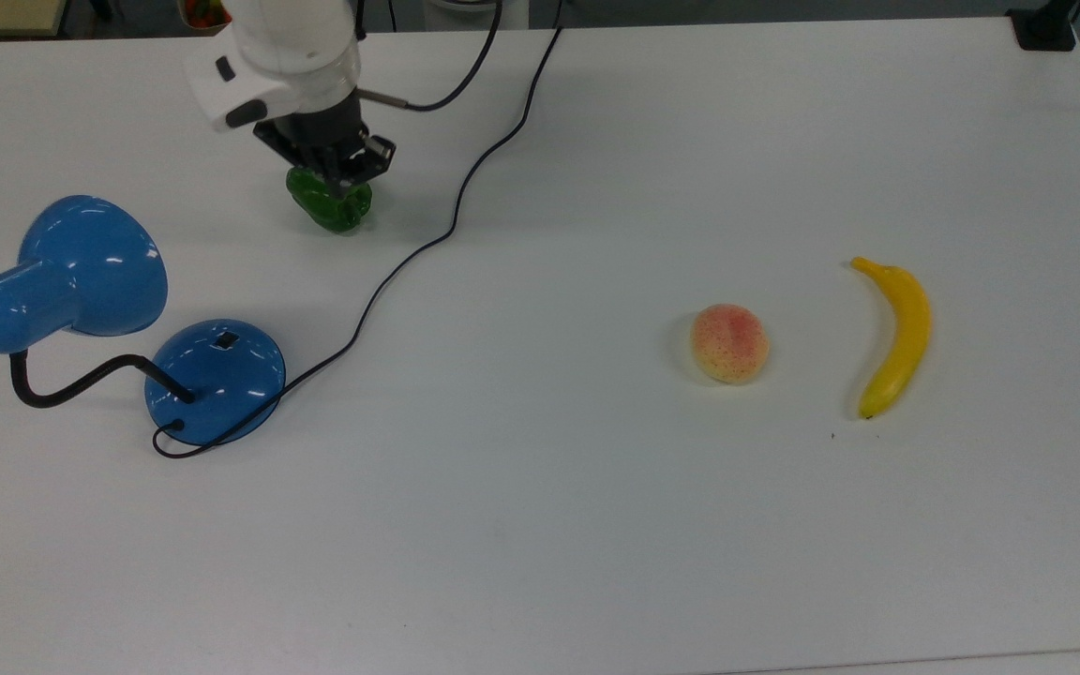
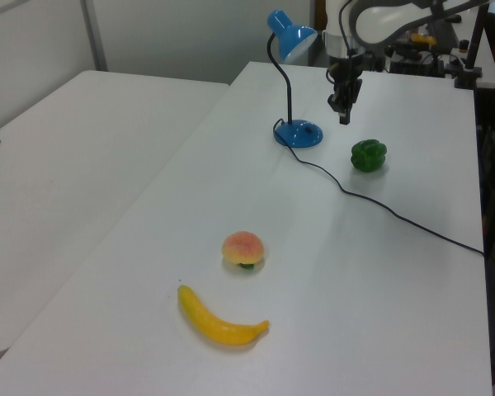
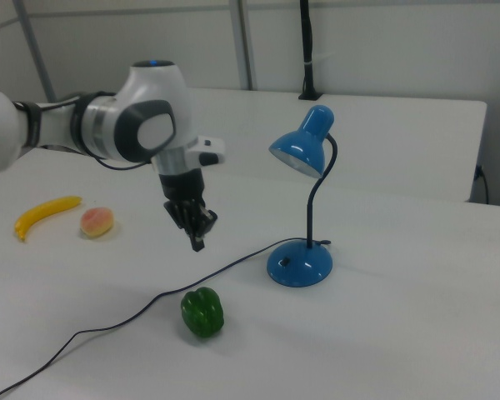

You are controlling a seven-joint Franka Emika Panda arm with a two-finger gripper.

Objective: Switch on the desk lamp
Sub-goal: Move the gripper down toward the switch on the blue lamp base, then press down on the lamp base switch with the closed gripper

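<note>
The desk lamp (image 1: 127,337) stands at the top view's left on the white table (image 1: 596,525), unlit. The gripper (image 3: 197,244), fingers pressed together and holding nothing, hangs above the green bell pepper (image 3: 202,312) near the lamp's base (image 3: 299,264). A peach (image 1: 730,343) and a banana (image 1: 894,335) lie well apart from the lamp.

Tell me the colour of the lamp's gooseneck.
Black. The gooseneck shows best in the right view, rising from the blue base to the blue shade.
</note>
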